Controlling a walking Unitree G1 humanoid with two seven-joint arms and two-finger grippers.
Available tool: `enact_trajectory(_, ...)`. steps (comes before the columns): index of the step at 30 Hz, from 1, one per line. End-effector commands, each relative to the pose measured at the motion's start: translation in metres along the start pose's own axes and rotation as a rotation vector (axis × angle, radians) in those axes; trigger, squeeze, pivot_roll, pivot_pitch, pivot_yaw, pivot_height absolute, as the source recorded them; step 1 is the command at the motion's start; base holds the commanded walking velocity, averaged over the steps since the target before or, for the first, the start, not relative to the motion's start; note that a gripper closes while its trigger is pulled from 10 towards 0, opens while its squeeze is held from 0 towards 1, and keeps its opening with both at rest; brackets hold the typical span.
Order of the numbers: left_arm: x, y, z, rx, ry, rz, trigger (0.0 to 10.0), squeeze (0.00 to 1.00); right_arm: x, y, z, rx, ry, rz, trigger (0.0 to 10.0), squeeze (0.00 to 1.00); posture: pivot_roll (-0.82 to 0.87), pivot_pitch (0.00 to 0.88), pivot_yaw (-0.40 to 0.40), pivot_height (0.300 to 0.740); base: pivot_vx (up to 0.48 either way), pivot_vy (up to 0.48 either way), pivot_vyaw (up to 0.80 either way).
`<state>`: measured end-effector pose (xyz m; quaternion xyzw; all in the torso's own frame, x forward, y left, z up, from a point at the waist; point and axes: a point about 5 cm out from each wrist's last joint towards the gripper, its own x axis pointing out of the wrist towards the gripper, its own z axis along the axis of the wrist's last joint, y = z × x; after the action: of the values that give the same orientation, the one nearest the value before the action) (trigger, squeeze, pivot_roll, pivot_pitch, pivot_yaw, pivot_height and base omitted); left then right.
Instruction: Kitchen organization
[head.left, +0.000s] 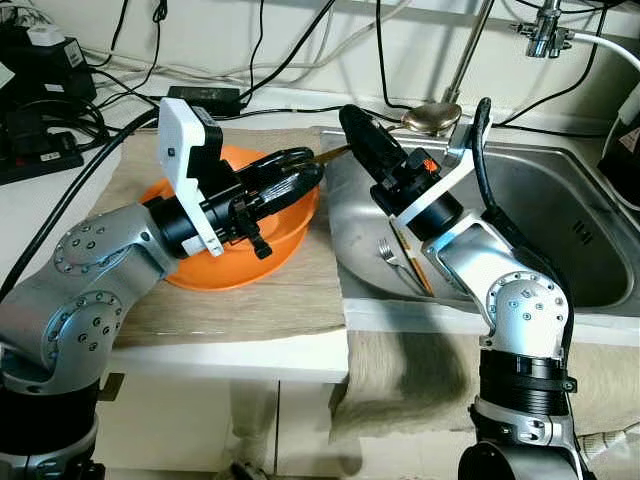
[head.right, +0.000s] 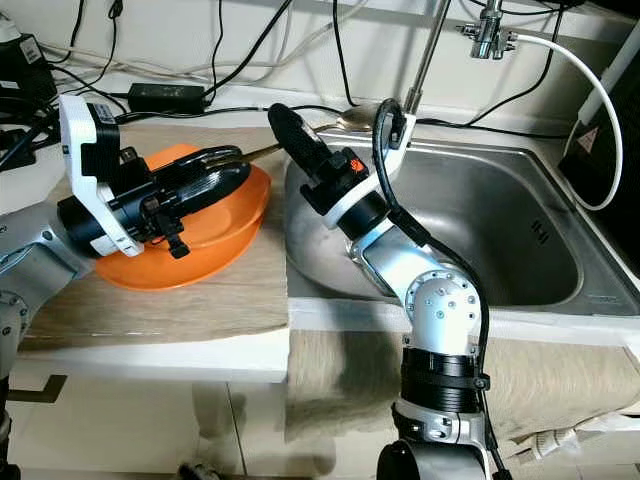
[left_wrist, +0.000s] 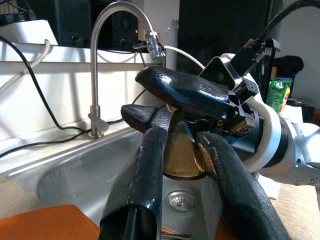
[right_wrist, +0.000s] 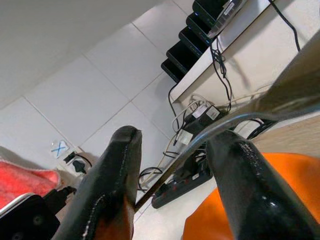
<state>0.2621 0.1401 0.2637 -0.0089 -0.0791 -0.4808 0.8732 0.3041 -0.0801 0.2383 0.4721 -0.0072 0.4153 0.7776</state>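
Over the orange bowl (head.left: 240, 255), the left gripper (head.left: 300, 172) clamps a brass-coloured ladle's (head.left: 432, 117) thin handle. The ladle runs sideways, scoop by the faucet (head.left: 470, 55). The right gripper (head.left: 362, 135), fingers parted, hovers above the sink (head.left: 560, 230).

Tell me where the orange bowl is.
The orange bowl sits on the cloth-covered counter left of the sink, under the left gripper.

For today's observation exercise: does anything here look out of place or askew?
Yes. A fork and chopsticks lie loose in the sink.
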Motion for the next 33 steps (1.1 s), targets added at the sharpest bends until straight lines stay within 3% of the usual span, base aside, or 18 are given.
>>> enact_trajectory(1, 0.005, -0.012, 0.008, 0.023, -0.030, -0.084, 0.0, 0.00, 0.002, -0.001, 0.002, -0.003, 0.001, -0.008, 0.0, 0.00, 0.01, 0.000, -0.071, 0.740, 0.000, 0.000, 0.00)
enact_trajectory(25, 0.007, -0.007, 0.005, 0.040, -0.010, -0.075, 0.0, 0.00, 0.000, -0.003, 0.011, -0.038, -0.038, -0.017, 0.0, 0.00, 0.00, 0.000, -0.060, 0.740, 0.000, 0.000, 0.00)
enact_trajectory(26, 0.007, -0.006, 0.005, 0.046, -0.006, -0.063, 4.5, 0.00, 0.000, -0.004, 0.012, -0.041, -0.041, -0.021, 0.0, 0.00, 0.00, 0.000, -0.060, 0.740, 0.000, 0.000, 0.00)
enact_trajectory(27, 0.007, -0.006, 0.005, 0.046, -0.006, -0.063, 4.5, 0.00, 0.000, -0.004, 0.012, -0.041, -0.041, -0.021, 0.0, 0.00, 0.00, 0.000, -0.060, 0.740, 0.000, 0.000, 0.00)
enact_trajectory(28, 0.008, -0.005, 0.005, 0.053, -0.004, -0.045, 10.0, 0.00, 0.000, -0.004, 0.013, -0.045, -0.046, -0.025, 0.0, 0.00, 0.00, 0.000, -0.060, 0.740, 0.000, 0.000, 0.00)
enact_trajectory(31, 0.009, -0.002, 0.005, 0.020, -0.019, -0.032, 10.0, 0.00, 0.001, -0.005, 0.016, -0.049, -0.060, -0.033, 0.0, 0.00, 0.00, 0.000, -0.060, 0.740, 0.000, 0.000, 0.00)
enact_trajectory(32, 0.009, 0.004, 0.008, 0.000, -0.052, 0.021, 10.0, 1.00, 0.002, -0.006, 0.019, -0.056, -0.075, -0.041, 0.0, 0.00, 0.00, 0.000, -0.060, 0.740, 0.000, 0.000, 0.00)
enact_trajectory(33, 0.008, 0.007, 0.011, 0.000, -0.062, 0.032, 10.0, 1.00, 0.002, -0.007, 0.023, -0.065, -0.082, -0.046, 0.0, 0.00, 0.00, 0.000, -0.060, 0.740, 0.000, 0.000, 0.00)
